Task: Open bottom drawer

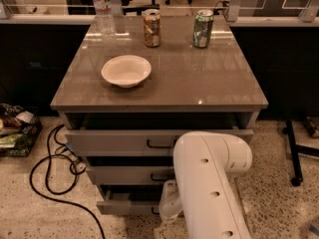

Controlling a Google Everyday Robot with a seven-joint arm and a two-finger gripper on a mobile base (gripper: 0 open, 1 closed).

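Observation:
The bottom drawer (127,203) is the lowest of three grey-beige fronts under the cabinet top, and it stands pulled out a little with a dark gap above it. My white arm (212,183) comes down in front of the drawers' right half. The gripper (167,210) is low at the bottom drawer's front, around where its handle sits, mostly hidden by the arm. The handle itself is partly hidden.
The top drawer (119,141) and middle drawer (124,174) also stand slightly out. On the cabinet top (214,83) sit a white bowl (126,70), two cans (151,28) (203,29) and a water bottle (102,6). A black cable (50,173) loops on the floor at left.

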